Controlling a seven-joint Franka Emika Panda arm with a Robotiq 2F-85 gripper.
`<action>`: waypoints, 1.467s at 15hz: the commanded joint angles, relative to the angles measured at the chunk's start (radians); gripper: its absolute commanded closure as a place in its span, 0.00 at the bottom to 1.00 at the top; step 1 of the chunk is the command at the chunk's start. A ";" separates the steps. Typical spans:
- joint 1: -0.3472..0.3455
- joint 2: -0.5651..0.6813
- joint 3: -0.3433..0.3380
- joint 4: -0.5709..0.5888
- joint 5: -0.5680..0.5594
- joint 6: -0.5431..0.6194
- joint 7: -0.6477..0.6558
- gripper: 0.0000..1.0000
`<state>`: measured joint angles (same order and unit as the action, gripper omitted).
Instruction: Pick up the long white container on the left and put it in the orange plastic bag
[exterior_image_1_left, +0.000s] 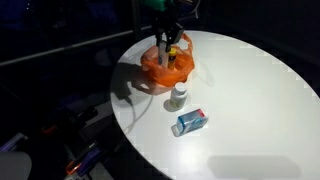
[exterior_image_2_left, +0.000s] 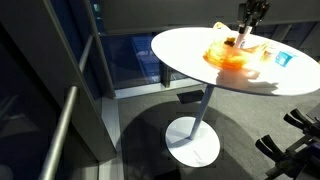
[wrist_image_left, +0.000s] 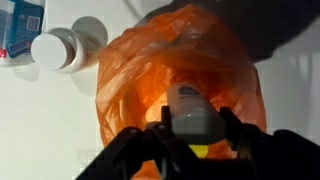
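On my wrist view the gripper (wrist_image_left: 198, 132) is partly closed, its jaws set only as far apart as the long white container (wrist_image_left: 193, 110) is wide. The two dark fingers (wrist_image_left: 160, 135) sit against its left and right sides, so I read it as clamped on the container and not loose. The container stands between the pads with its rounded white end facing the camera. A thin yellowish strip shows at its lower edge.

Behind and around it I see the orange plastic bag (wrist_image_left: 150, 70), its mouth open and its crumpled walls rising on every side of the container. I cannot tell whether the container touches the plastic or the bottom of the bag.

In an exterior view the gripper (exterior_image_1_left: 169, 45) points straight down into the top of the bag (exterior_image_1_left: 160, 70), which sits near the far edge of the round white table (exterior_image_1_left: 250, 100). The container shows plainly there between the fingers and the bag's rim.

A white bottle (exterior_image_1_left: 179, 95) stands upright just beside the bag on the near side. A blue box (exterior_image_1_left: 190, 122) lies flat a little in front of the bottle. Neither touches the gripper. In the wrist view both sit at the upper left, outside the bag.
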<state>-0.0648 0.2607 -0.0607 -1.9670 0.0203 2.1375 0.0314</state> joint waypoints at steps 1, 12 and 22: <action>-0.004 0.044 0.016 0.078 0.027 -0.033 -0.040 0.73; -0.007 0.130 0.052 0.182 0.061 -0.030 -0.081 0.73; -0.005 0.172 0.047 0.192 0.042 -0.003 -0.093 0.73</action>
<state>-0.0654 0.4189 -0.0134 -1.8041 0.0571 2.1390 -0.0397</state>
